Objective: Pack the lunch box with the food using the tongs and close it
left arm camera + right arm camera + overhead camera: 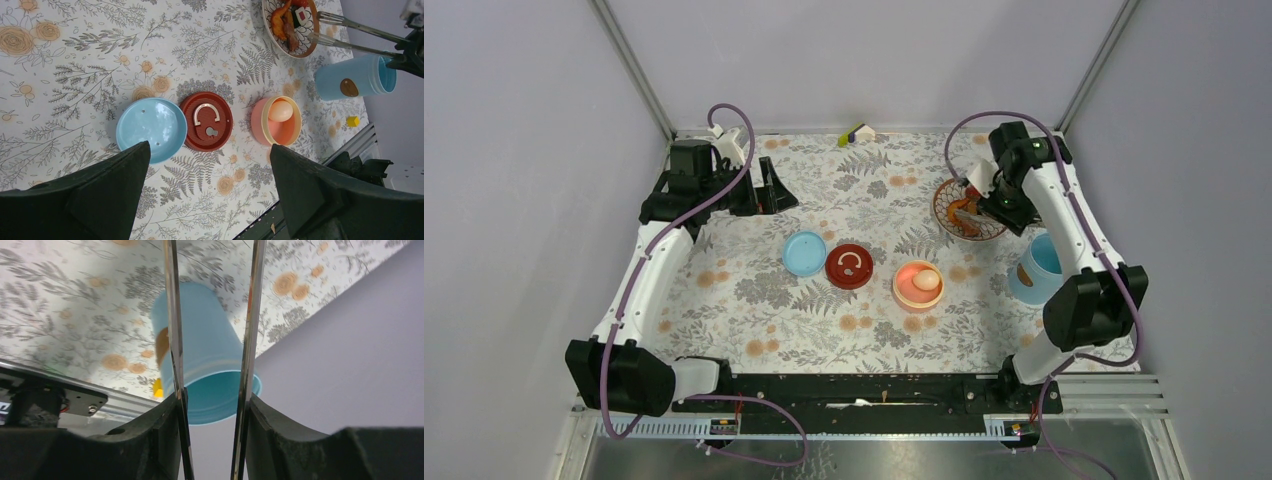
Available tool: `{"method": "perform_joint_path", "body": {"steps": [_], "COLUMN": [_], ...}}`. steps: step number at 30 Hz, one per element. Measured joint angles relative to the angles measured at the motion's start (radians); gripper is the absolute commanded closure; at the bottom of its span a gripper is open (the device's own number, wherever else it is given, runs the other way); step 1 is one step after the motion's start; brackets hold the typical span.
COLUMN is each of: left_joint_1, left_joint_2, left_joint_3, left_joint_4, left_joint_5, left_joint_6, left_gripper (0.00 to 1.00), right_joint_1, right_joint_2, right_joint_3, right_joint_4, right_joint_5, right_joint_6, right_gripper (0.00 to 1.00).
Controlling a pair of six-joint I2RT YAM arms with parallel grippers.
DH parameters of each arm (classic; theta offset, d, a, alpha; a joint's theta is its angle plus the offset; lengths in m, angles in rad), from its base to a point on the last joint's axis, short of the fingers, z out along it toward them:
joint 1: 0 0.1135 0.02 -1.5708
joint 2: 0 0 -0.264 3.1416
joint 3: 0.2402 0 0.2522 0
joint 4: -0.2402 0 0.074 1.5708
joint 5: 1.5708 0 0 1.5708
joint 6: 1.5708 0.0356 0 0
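Observation:
My right gripper is shut on the tongs, one slim metal arm lying against each finger. In the left wrist view the tongs reach to the rim of the patterned dish, which holds red-brown food. A white egg lies in the salmon-pink bowl at mid table. The light-blue shell stands upright at the right, below the right gripper. The light-blue disc lies flat left of centre. My left gripper hovers open and empty at the back left.
A dark red round lid with a metal clasp lies between the disc and the bowl. A small yellow block sits by the shell near the table's right edge. A yellow-green object rests at the back edge. Walls close in the back and sides.

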Motion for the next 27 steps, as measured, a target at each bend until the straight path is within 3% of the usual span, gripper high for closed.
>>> {"method": "perform_joint_path", "body": {"steps": [8, 27], "left_joint_1": [0.000, 0.000], "left_joint_2": [0.000, 0.000], "left_joint_3": [0.000, 0.000], "left_joint_4": [0.000, 0.003], "left_joint_5": [0.004, 0.035], "left_joint_6": [0.000, -0.011], "left_gripper": [0.01, 0.01], "right_joint_1": [-0.118, -0.120], "right_joint_2": [0.070, 0.280], "right_joint_3": [0.024, 0.261], "right_joint_4": [0.025, -0.122], "right_joint_5": [0.085, 0.097], "right_joint_6": [-0.029, 0.066], "right_gripper": [0.51, 0.51]}}
